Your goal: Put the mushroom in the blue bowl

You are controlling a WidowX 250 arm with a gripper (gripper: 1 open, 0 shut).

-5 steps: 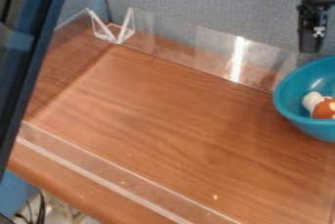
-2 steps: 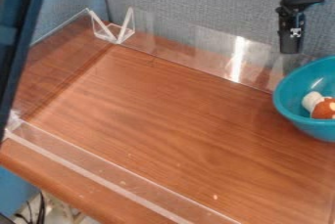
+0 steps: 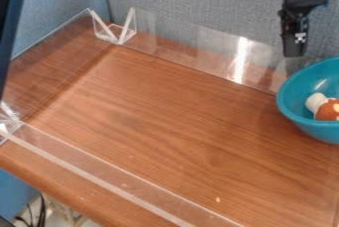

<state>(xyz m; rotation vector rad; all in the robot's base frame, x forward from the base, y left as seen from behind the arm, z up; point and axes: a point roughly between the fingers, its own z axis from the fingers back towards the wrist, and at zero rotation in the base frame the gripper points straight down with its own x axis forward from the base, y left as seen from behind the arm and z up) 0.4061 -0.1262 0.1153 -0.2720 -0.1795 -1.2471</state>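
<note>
The teal-blue bowl [image 3: 294,100] sits at the right edge of the wooden table, partly cut off by the frame. Inside it lies the mushroom [image 3: 322,107], cream stem to the left and reddish-brown cap to the right. My gripper [image 3: 292,49] hangs above and behind the bowl's left rim, pointing steeply down in front of the grey wall. Its dark fingers are together and hold nothing. It is clear of both the bowl and the mushroom.
A low clear plastic wall [image 3: 199,45] borders the wooden tabletop [image 3: 159,122], with a clear stand [image 3: 114,25] at the back left. A dark blue bar [image 3: 11,13] blurs the left edge. The table's front edge runs diagonally at the bottom left.
The gripper has shifted slightly left in the picture and stays shut and empty. The dark blue bar at the left has pulled back toward the frame's edge. The mushroom rests unmoved in the bowl.
</note>
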